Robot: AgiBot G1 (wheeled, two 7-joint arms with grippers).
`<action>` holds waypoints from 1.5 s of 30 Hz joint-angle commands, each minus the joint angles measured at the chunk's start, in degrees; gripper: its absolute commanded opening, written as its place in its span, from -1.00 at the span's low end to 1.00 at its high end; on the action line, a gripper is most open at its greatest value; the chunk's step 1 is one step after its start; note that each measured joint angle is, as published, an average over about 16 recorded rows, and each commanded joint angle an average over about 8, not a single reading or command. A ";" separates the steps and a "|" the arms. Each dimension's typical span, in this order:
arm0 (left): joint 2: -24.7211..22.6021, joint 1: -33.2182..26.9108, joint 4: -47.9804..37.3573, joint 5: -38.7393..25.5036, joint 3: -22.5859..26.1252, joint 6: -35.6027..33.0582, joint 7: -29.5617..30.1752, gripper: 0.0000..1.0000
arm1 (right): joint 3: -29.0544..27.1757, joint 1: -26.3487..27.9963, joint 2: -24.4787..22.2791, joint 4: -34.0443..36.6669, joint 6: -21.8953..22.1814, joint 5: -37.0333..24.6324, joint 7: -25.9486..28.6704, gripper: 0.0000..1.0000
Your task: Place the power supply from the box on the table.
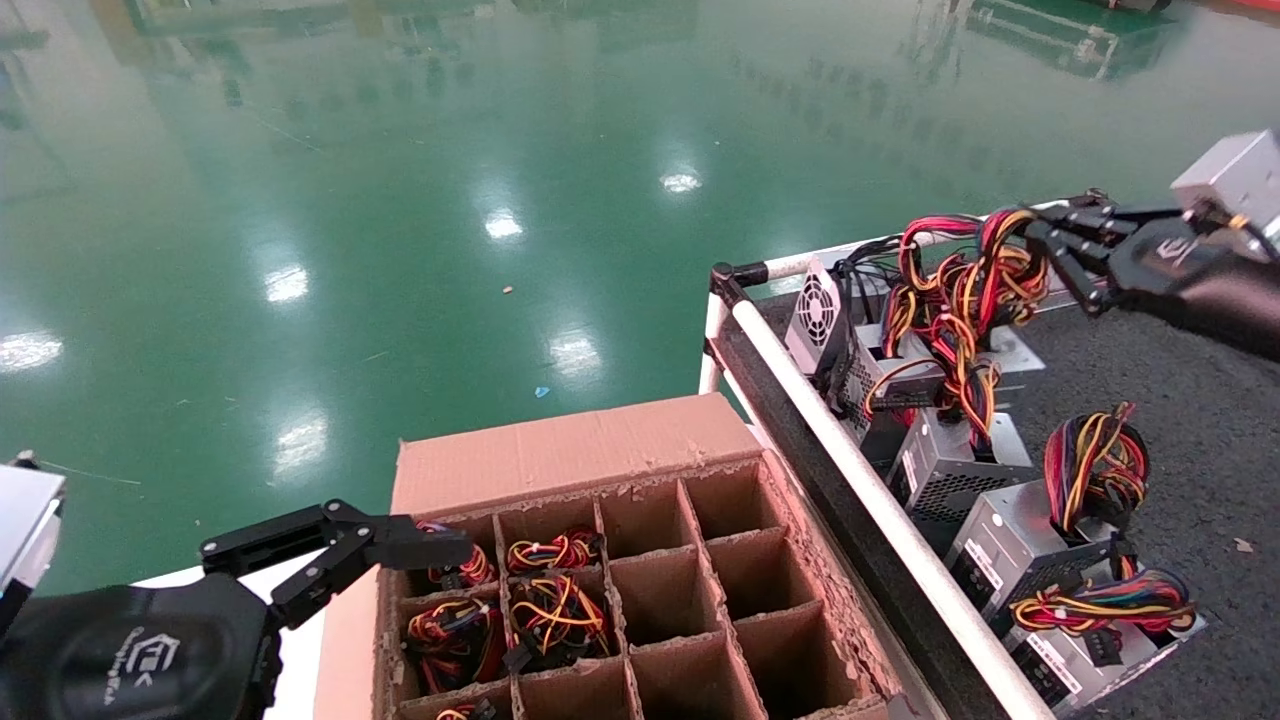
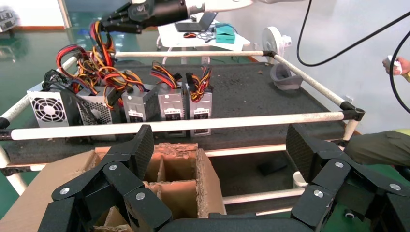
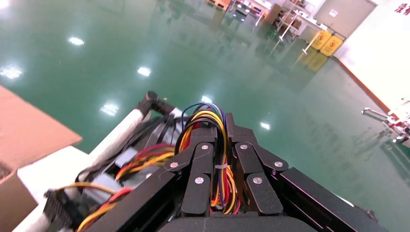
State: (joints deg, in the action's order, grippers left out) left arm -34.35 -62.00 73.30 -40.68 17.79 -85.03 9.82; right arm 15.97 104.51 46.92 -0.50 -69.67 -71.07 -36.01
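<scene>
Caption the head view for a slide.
Right gripper lifts a wire bundle above power supplies on the table; left gripper open beside the box.

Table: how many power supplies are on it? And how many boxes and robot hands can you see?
Power supplies on the table: 5
Boxes: 1
Hands: 2 (left hand open over the box, right hand shut on wires)
Total: 8

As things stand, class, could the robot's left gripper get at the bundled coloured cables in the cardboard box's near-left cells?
Probably yes. The left gripper hangs open right at the edge of the brown cardboard box, beside the bundled red, yellow and black cables lying exposed in open-topped cells; nothing covers them, though the divider walls are tight.
</scene>
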 commanded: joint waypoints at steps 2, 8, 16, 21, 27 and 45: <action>0.00 0.00 0.00 0.00 0.01 0.00 0.00 1.00 | 0.03 -0.87 0.20 0.12 0.06 -0.05 -1.10 -1.00; 0.01 0.00 0.00 0.01 0.02 0.01 -0.01 1.00 | 0.20 -1.58 0.51 0.03 0.42 -0.26 -2.44 -0.16; 0.01 0.00 -0.02 0.02 0.01 0.03 -0.01 1.00 | 0.36 -1.89 0.70 -0.15 0.83 -0.42 -3.04 1.00; 0.01 0.00 -0.02 0.02 0.02 0.03 -0.02 1.00 | 0.37 -1.87 0.65 -0.15 0.78 -0.44 -2.95 1.00; 0.01 0.00 -0.02 0.02 0.02 0.03 -0.02 1.00 | 0.36 -1.76 0.58 -0.14 0.67 -0.44 -2.82 1.00; 0.02 -0.01 -0.06 0.05 0.05 0.03 -0.04 1.00 | 2.37 2.02 -5.24 -2.50 -5.79 -3.28 0.48 1.00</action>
State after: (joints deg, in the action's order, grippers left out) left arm -34.34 -62.02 73.24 -40.63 17.84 -85.00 9.78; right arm 18.19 106.23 41.94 -2.79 -75.03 -74.14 -35.91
